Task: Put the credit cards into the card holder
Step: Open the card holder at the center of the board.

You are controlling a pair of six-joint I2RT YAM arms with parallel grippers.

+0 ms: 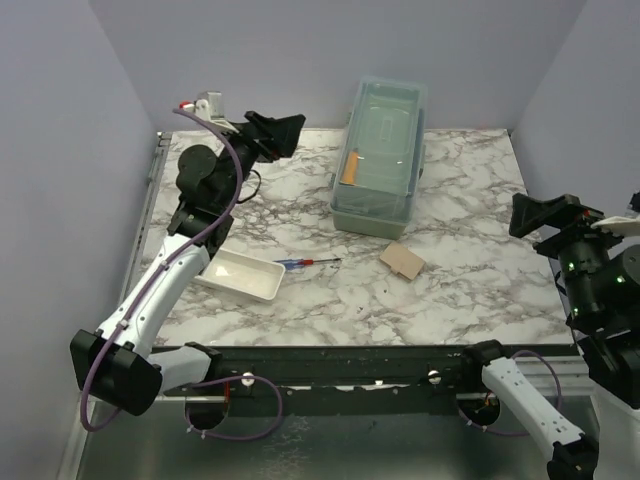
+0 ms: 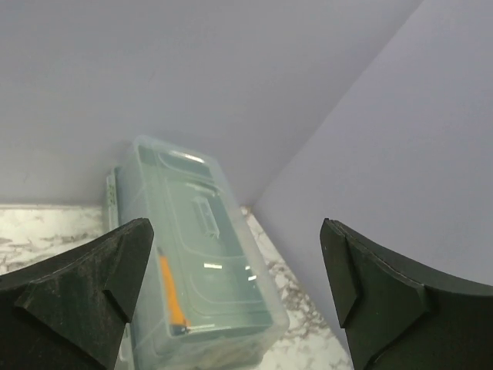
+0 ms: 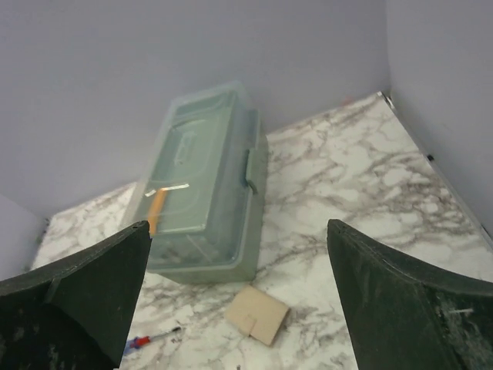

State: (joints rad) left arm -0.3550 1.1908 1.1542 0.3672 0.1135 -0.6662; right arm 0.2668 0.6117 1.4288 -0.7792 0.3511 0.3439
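Both arms are raised: left pincer point(image 1: 277, 133) spread wide, holding nothing; right pincer point(image 1: 545, 214) likewise. The wallet point(image 1: 402, 261) lies near the clear box point(image 1: 380, 150).

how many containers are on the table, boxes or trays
2: a translucent lidded box at the far middle, and a white tray at the near left. The flat tan card holder isn't counted. No others seem hidden.

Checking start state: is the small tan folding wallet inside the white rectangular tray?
No, the wallet lies on the marble table, apart from the tray.
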